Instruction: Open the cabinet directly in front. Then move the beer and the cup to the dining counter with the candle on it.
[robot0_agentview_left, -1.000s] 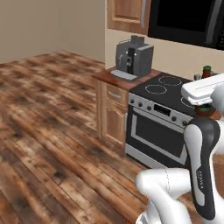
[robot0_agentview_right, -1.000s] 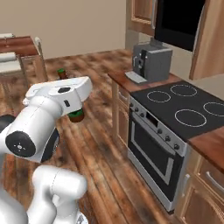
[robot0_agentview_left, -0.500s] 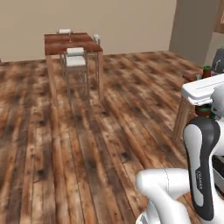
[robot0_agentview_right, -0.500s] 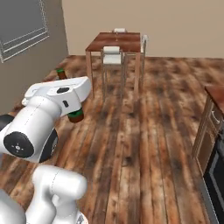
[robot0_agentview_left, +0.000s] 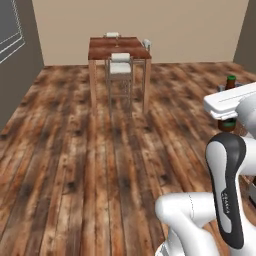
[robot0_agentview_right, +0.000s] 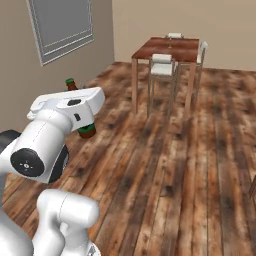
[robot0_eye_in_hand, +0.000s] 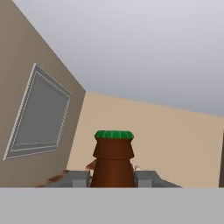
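1. One beer (robot0_eye_in_hand: 113, 159) in view: dark brown glass, slim neck, green cap. It stands upright in the gripper (robot0_eye_in_hand: 113, 179), off the floor, well apart from the dining counter (robot0_agentview_left: 119, 47). Its neck and cap show above the white hand at right of the left base view (robot0_agentview_left: 230, 82), and beside the hand in the right base view (robot0_agentview_right: 71, 84), with the bottle's base below it.
2. Fingers (robot0_eye_in_hand: 78, 178): one grey pad on each side of the bottle, pressed against the glass, pinching it.
3. One dining counter, far across the room near the beige back wall: rectangular, glossy reddish-brown top, slim legs (robot0_agentview_right: 170, 47).
4. A small thin upright object on the counter top, likely the candle (robot0_agentview_left: 117, 44); too small to confirm.
5. Chairs: one pale-seated stool (robot0_agentview_left: 120, 67) with thin metal legs on the near side of the counter; parts of others behind and at the far side, count unclear.
6. Floor (robot0_agentview_left: 90, 165): dark, worn wood planks, open between robot and counter.
7. One grey framed window (robot0_agentview_right: 62, 27) on the left wall.
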